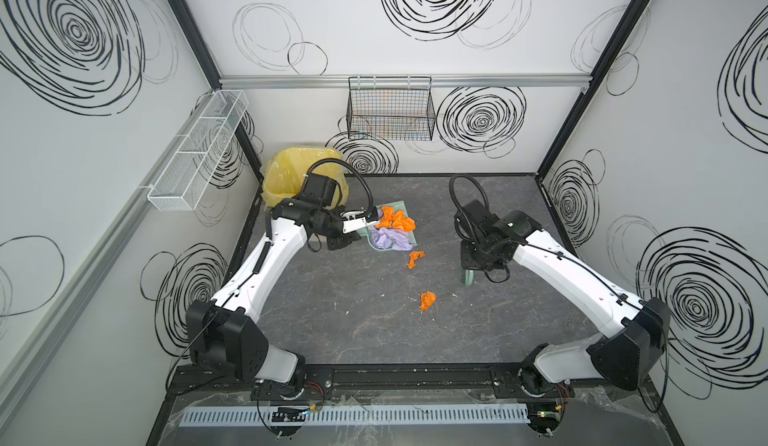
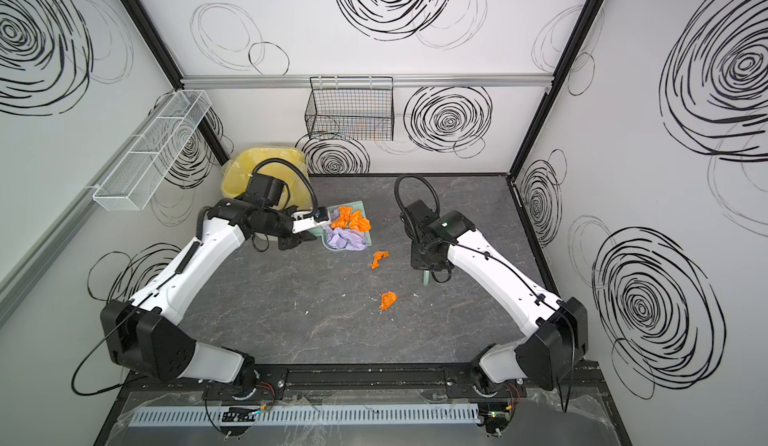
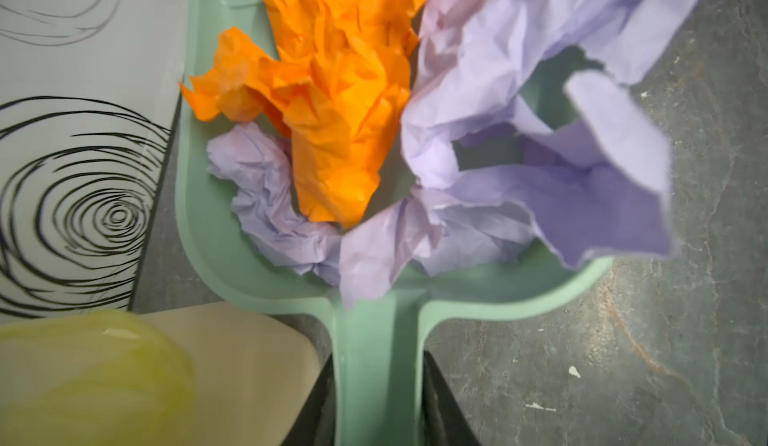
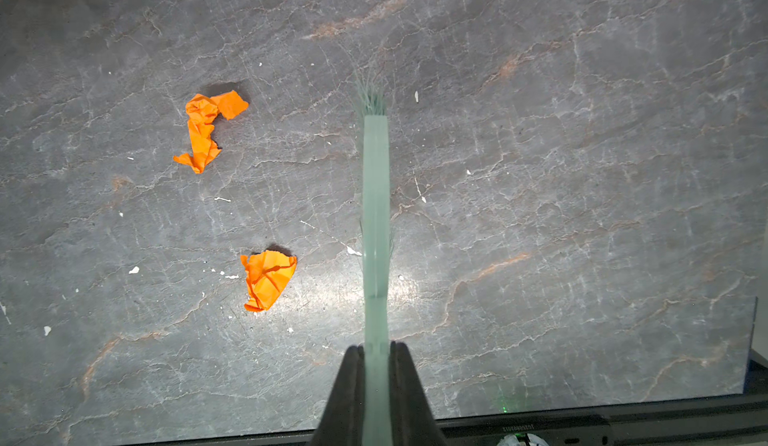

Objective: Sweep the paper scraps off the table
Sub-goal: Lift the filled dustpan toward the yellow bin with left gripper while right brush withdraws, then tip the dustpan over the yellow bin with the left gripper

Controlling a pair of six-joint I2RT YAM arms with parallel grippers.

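Paper scraps (image 1: pixel 414 258): in a top view, two orange ones loose on table (image 1: pixel 353 332), rest heaped in dustpan (image 1: pixel 402 207). Left wrist: left gripper (image 3: pixel 379 406) pinches the dustpan handle. Right wrist: right gripper (image 4: pixel 376 381) clamps the brush (image 4: pixel 376 199). Paper looks light, soft, flighty; you nudge it with bristles, don't grab.

light: bright, even, from above | shadows: short, dark, hugging orange scraps (image 4: pixel 268 278) | glare: white patch on table (image 4: pixel 582 215) beside brush (image 4: pixel 376 199) | blur: bag (image 3: pixel 91 381), nearest lilac scrap (image 3: pixel 615 182) (edges soft, creases lost) | distortion: walls (image 1: pixel 374 28) splay toward frame corners in both top views
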